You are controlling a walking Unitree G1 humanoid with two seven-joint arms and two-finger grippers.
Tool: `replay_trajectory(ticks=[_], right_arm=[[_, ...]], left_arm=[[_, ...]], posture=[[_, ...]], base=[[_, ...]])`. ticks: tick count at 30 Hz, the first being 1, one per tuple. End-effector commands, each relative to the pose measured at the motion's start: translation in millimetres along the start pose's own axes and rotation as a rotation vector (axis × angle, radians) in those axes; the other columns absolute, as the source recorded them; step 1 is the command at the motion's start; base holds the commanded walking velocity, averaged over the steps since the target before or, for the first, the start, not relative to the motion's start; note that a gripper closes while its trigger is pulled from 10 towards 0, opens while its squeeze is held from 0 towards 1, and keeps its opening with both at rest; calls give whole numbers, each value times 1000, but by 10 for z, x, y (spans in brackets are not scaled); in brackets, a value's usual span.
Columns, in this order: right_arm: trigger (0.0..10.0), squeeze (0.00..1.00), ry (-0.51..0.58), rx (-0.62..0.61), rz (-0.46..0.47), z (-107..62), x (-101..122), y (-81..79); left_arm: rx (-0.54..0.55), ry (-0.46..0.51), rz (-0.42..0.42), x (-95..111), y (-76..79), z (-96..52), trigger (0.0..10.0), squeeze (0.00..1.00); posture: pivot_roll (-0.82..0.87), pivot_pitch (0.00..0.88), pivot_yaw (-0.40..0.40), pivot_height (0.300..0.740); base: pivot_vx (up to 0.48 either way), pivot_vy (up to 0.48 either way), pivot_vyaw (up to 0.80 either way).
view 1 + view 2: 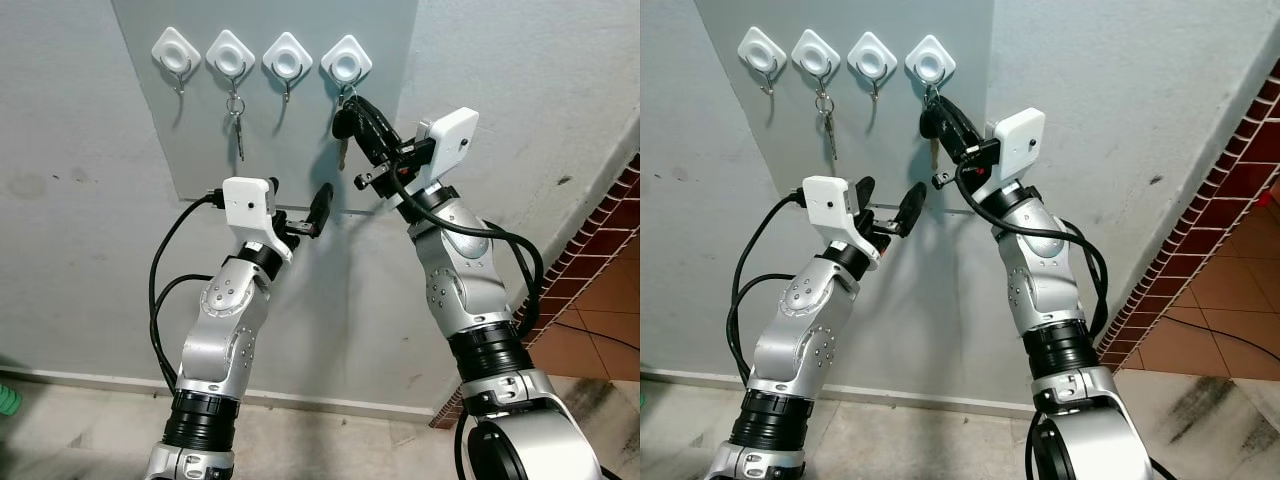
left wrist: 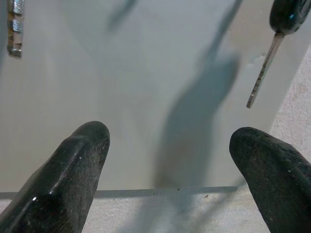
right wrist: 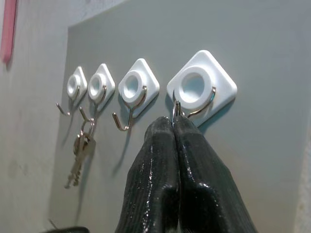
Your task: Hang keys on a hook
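Right wrist view: right gripper [image 3: 174, 127] pinches key ring [image 3: 175, 109] at hook [image 3: 201, 87].

Four white diamond-shaped hooks [image 1: 262, 56] with silver wire sit on a grey panel [image 1: 290, 130]. Silver keys [image 1: 237, 125] hang under the second hook; a black-headed key [image 1: 342, 128] under the fourth. Right of the panel, red-brown brick tiling [image 1: 610, 230].

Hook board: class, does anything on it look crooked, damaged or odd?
Nothing stands out. The four white hooks sit in an even row on the grey board. A silver key bunch hangs straight from the second. The right gripper pinches a key ring at the fourth, its black-headed key dangling below.
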State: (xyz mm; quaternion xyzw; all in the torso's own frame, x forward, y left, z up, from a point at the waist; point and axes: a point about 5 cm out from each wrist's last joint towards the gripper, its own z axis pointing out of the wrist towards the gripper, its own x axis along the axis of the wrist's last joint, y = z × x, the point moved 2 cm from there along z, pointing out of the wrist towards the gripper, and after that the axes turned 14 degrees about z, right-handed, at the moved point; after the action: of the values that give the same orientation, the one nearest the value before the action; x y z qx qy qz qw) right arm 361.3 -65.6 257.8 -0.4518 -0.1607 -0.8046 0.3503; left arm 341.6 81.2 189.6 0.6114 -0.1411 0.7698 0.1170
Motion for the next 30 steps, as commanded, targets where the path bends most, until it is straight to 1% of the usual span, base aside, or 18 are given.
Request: replay_trajectory(ticks=[1,2,4,7,8,9,12,13,15,16,21,22,30], right_arm=[[10000,0,-2,32,-72,79,42,-41],[10000,0,-7,33,-105,81,45,-35],[10000,0,-16,39,-124,82,41,-33],[10000,0,-35,47,-189,77,36,-22],[10000,0,-55,62,-264,74,32,-20],[10000,0,-55,62,-264,74,32,-20],[10000,0,-74,80,-338,67,21,-18],[10000,0,-85,98,-398,66,16,-23],[10000,0,-89,104,-423,64,13,-23],[10000,0,-97,110,-463,62,4,-15],[10000,0,-113,125,-555,49,-11,-2],[10000,0,-111,123,-550,49,-13,1],[10000,0,-102,119,-612,49,2,18]], left_arm=[[2,17,-2,57,2,-4,10000,0],[2,17,-3,58,2,-4,10000,0],[2,17,-4,59,3,-5,10000,0],[3,16,-7,61,7,-6,10000,0],[4,16,-10,61,6,-7,10000,0],[4,16,-10,61,6,-7,10000,0],[5,14,-12,58,5,-8,10000,0],[6,14,-13,58,6,-9,10000,0],[6,14,-13,58,5,-9,10000,0],[6,14,-14,57,5,-8,10000,0],[5,14,-17,59,7,-5,10000,0],[5,14,-17,59,8,-5,10000,0],[4,13,-22,60,11,1,10000,0]], posture=[[20,2,-18,740],[20,3,-19,740],[20,3,-19,740],[23,5,-20,740],[23,6,-20,740],[23,6,-20,740],[23,7,-20,740],[23,7,-20,740],[23,7,-20,740],[23,7,-20,740],[20,6,-20,740],[19,6,-20,740],[19,8,-19,740]], base=[[0,0,0],[0,0,0],[0,0,0],[0,0,0],[0,0,0],[0,0,0],[0,0,0],[0,0,0],[0,0,0],[0,0,0],[0,0,0],[0,0,0],[0,0,0]])
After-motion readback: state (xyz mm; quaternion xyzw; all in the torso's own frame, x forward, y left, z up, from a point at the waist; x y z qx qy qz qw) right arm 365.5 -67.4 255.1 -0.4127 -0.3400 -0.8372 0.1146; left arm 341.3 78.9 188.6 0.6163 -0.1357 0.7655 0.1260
